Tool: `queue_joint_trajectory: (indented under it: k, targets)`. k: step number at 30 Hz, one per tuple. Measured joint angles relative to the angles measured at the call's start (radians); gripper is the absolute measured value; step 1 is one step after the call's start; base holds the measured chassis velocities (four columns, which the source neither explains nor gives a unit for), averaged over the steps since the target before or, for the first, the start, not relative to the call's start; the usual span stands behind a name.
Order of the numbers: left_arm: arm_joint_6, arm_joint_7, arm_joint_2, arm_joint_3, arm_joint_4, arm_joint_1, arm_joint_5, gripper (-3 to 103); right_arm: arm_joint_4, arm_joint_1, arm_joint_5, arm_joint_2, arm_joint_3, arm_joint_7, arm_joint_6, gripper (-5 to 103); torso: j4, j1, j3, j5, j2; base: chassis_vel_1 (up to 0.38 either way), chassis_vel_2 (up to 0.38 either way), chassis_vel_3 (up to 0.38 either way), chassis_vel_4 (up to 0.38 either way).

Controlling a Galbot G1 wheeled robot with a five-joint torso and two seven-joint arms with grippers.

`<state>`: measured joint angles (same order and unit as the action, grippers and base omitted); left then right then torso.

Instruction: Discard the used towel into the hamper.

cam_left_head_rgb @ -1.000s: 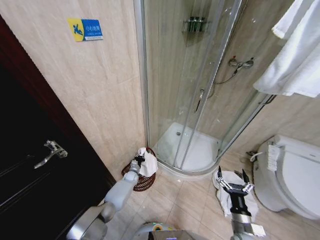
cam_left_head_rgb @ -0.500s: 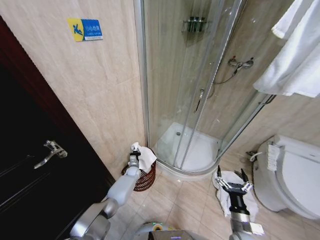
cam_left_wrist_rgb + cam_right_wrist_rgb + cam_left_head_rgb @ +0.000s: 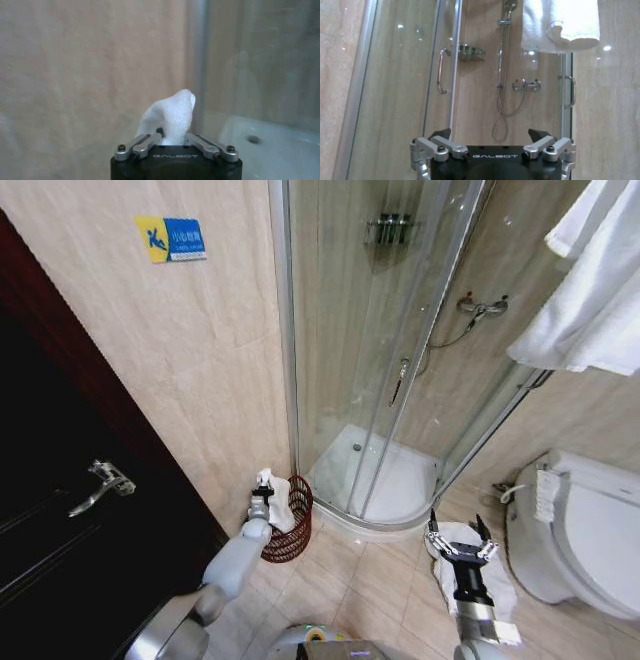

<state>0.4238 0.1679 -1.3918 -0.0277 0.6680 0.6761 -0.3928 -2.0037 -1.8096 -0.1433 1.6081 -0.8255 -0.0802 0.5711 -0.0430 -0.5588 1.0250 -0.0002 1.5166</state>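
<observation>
Your left gripper (image 3: 263, 491) is pinching the white towel (image 3: 279, 502) — its fingers (image 3: 145, 141) are clamped narrow on the fabric in the left wrist view. The towel is hanging over the hamper (image 3: 293, 530), at 7 o'clock from the shower tray (image 3: 385, 475). Your right gripper (image 3: 454, 542) is idling low at 5 o'clock — prongs spread wide.

You face beige marble walls (image 3: 200, 360), a glass shower enclosure (image 3: 380, 340), a dark door (image 3: 60, 520), a toilet (image 3: 585, 525) and tiled floor (image 3: 370, 585).
</observation>
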Motion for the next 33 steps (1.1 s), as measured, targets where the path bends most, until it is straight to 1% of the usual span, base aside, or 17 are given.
queue_joint_trajectory:
  k: [2,6,11,13,15,16,18,19,21,23,24,26,27,28,29,32,33]
  targets:
    - [0.0,-0.048,0.002,-0.013,-0.007,0.013,0.02,7,0.0,-0.001,-0.001,0.0,-0.004,0.0,0.0,100,0.0,0.0,0.0,0.0,0.0,0.0,0.0,0.0,0.0]
    - [-0.012,-0.071,0.004,-0.023,-0.019,0.02,0.036,7,0.0,-0.002,-0.006,0.0,-0.008,0.001,0.002,100,-0.0001,0.0,0.0,0.0002,0.0,0.0,0.0,0.0,0.0]
    - [-0.042,-0.073,-0.005,-0.024,-0.034,0.018,0.061,6,0.006,-0.008,-0.028,0.0,-0.018,0.001,0.012,100,0.0,0.0,0.0,0.0001,0.0,0.0,0.0,0.0,0.0]
    - [-0.045,-0.072,-0.007,-0.024,-0.036,0.016,0.063,6,0.007,-0.009,-0.031,0.0,-0.019,0.001,0.013,100,0.0,0.0,0.0,0.0002,0.0,0.0,0.0,0.0,0.0]
    - [-0.053,-0.069,-0.008,-0.024,-0.037,0.011,0.081,17,0.012,-0.013,-0.037,0.0,-0.022,0.001,0.02,100,0.0001,0.0,0.0,0.0002,0.0,0.0,0.0,0.0,0.0]
    - [-0.053,-0.069,-0.008,-0.024,-0.037,0.011,0.081,17,0.012,-0.013,-0.037,0.0,-0.022,0.001,0.02,100,0.0001,0.0,0.0,0.0002,0.0,0.0,0.0,0.0,0.0]
    - [-0.058,-0.068,-0.006,-0.022,-0.039,0.011,0.106,28,0.014,-0.014,-0.042,0.0,-0.022,0.001,0.022,100,0.0,0.0,0.0,0.0001,0.0,0.0,0.0,0.0,0.0]
    - [-0.064,-0.068,-0.002,-0.021,-0.039,0.014,0.12,39,0.014,-0.014,-0.046,0.0,-0.023,0.001,0.022,100,0.0001,0.0,0.0,0.0002,0.0,0.0,0.0,0.0,0.0]
    - [-0.067,-0.068,-0.001,-0.021,-0.039,0.015,0.123,39,0.014,-0.014,-0.046,0.0,-0.023,0.001,0.022,100,0.0,0.0,0.0,0.0002,0.0,0.0,0.0,0.0,0.0]
    - [-0.086,-0.086,0.015,-0.024,-0.032,0.03,0.142,49,0.013,-0.013,-0.052,0.0,-0.027,0.001,0.022,100,0.0,0.0,0.0,0.0001,0.0,0.0,0.0,0.0,0.0]
    - [-0.086,-0.086,0.015,-0.024,-0.032,0.03,0.142,49,0.013,-0.013,-0.052,0.0,-0.027,0.001,0.022,100,0.0,0.0,0.0,0.0001,0.0,0.0,0.0,0.0,0.0]
    - [-0.091,-0.097,0.025,-0.023,-0.029,0.039,0.169,60,0.013,-0.014,-0.057,0.0,-0.03,0.001,0.022,100,-0.0002,0.0,0.0,0.0002,0.0,0.0,0.0,0.0,0.0]
    - [-0.091,-0.097,0.025,-0.023,-0.029,0.039,0.169,60,0.013,-0.014,-0.057,0.0,-0.03,0.001,0.022,100,-0.0002,0.0,0.0,0.0002,0.0,0.0,0.0,0.0,0.0]
    - [-0.091,-0.098,0.027,-0.021,-0.029,0.042,0.176,66,0.014,-0.014,-0.059,0.0,-0.03,0.001,0.023,100,-0.0002,0.0,0.0,0.0,0.0,0.0,0.0,0.0,0.0]
    - [-0.09,-0.099,0.029,-0.02,-0.027,0.044,0.178,66,0.016,-0.015,-0.06,0.0,-0.03,0.001,0.024,100,0.0,0.0,0.0,0.0,0.0,0.0,0.0,0.0,0.0]
    - [-0.078,-0.099,0.038,-0.014,-0.008,0.055,0.181,82,0.018,-0.016,-0.06,0.0,-0.027,0.0,0.025,100,0.0,0.0,0.0,0.0001,0.0,0.0,0.0,0.0,0.0]
    - [-0.078,-0.099,0.038,-0.014,-0.008,0.055,0.181,82,0.018,-0.016,-0.06,0.0,-0.027,0.0,0.025,100,0.0,0.0,0.0,0.0001,0.0,0.0,0.0,0.0,0.0]
